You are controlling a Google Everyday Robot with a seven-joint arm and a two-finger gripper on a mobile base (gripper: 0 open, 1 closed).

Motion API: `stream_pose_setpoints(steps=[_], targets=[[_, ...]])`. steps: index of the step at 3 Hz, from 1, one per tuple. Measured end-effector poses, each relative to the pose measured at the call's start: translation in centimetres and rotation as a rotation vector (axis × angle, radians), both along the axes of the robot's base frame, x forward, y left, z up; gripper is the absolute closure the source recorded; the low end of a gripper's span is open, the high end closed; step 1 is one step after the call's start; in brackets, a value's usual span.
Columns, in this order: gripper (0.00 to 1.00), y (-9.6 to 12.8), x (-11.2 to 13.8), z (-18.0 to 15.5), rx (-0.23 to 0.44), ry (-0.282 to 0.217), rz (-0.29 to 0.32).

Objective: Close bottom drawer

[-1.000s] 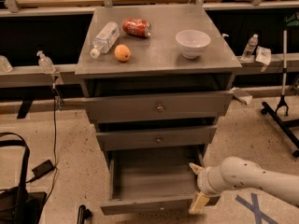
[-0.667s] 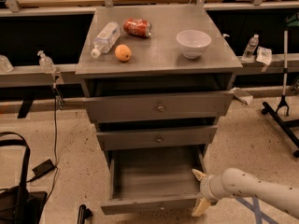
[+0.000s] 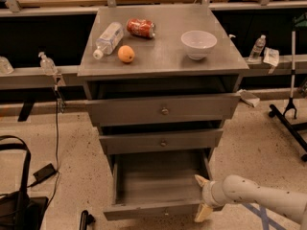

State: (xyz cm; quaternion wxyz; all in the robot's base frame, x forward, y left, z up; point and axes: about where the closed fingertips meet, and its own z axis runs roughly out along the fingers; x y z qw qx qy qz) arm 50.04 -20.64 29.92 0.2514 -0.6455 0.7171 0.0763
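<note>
Nearest the camera, the robot's white, speckled arm (image 3: 261, 199) reaches in from the lower right, low over the speckled floor (image 3: 72, 171). Its claw (image 3: 202, 197) sits at the right end of the bottom drawer (image 3: 158, 183), a slim grey drawer with a small round brass knob at the centre of its narrow front. The claw's two cream fingers (image 3: 201, 180) are spread apart and hold nothing. One lies by the drawer's right wall and the other just in front of the front panel, though contact cannot be made out. This bottom drawer stands pulled far out from the grey metal cabinet (image 3: 163, 61), its bare inside showing. A black bag (image 3: 17, 207) lies on the floor at the far left. Above, the medium-width grey middle drawer (image 3: 162, 142) is out a little, and the wide grey top drawer (image 3: 164, 110) is out slightly too. On the cabinet's flat top rest a round orange fruit (image 3: 126, 54), a clear plastic bottle (image 3: 108, 39) lying on its side just beside it, a red can (image 3: 141, 28) also on its side, and a white bowl (image 3: 198, 43) well apart to the right. Behind, a small clear bottle (image 3: 257, 47) stands on a low grey ledge (image 3: 29, 75).
</note>
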Motion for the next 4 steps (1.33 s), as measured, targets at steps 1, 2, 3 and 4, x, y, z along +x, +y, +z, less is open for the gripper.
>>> stream_pose_setpoints(steps=[1, 2, 3, 4], targets=[[0.00, 1.2, 1.5, -5.6, -0.039, -0.023, 0.033], [0.00, 2.1, 2.6, -8.6, -0.058, -0.035, 0.053], [0.00, 2.8, 4.1, -10.3, -0.068, -0.062, 0.065], [0.00, 3.1, 5.9, -10.8, -0.080, -0.097, 0.075]])
